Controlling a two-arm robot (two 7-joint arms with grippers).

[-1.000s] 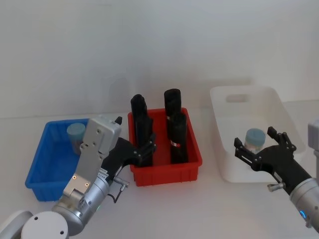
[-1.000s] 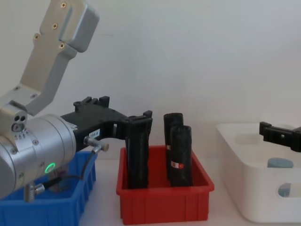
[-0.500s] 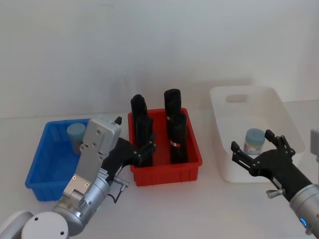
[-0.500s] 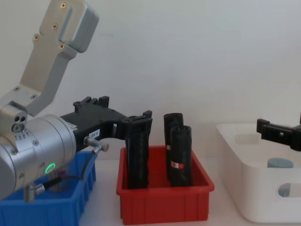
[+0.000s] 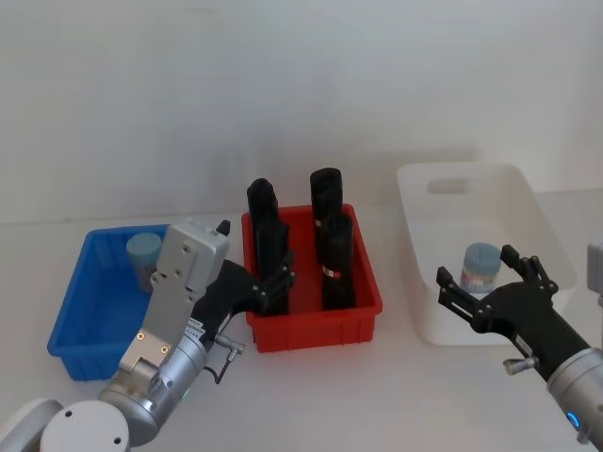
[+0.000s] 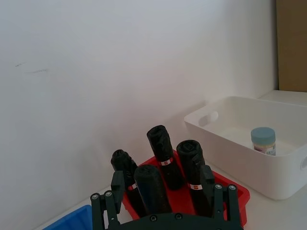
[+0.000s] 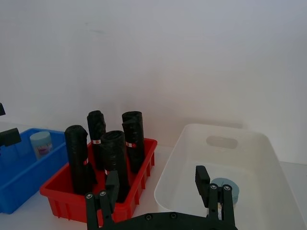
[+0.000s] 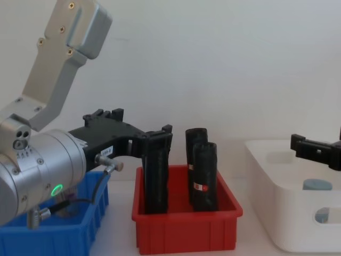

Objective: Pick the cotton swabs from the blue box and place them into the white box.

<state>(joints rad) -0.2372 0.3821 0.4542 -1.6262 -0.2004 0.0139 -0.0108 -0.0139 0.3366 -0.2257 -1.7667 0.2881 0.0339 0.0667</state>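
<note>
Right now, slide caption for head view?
Right gripper open at white box with swab tub; another in blue box; left gripper idle.

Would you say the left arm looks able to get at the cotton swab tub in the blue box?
Probably yes: the cotton swab tub stands alone in the blue box, open from above, and the left end effector hovers open just beside that box.

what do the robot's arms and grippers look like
Both arms are silver-grey metal with rounded joints. The left arm has a flat screwed plate, a green light and a thin black cable. The left gripper and right gripper are matte black with slim fingers. The right arm has a small blue light.
</note>
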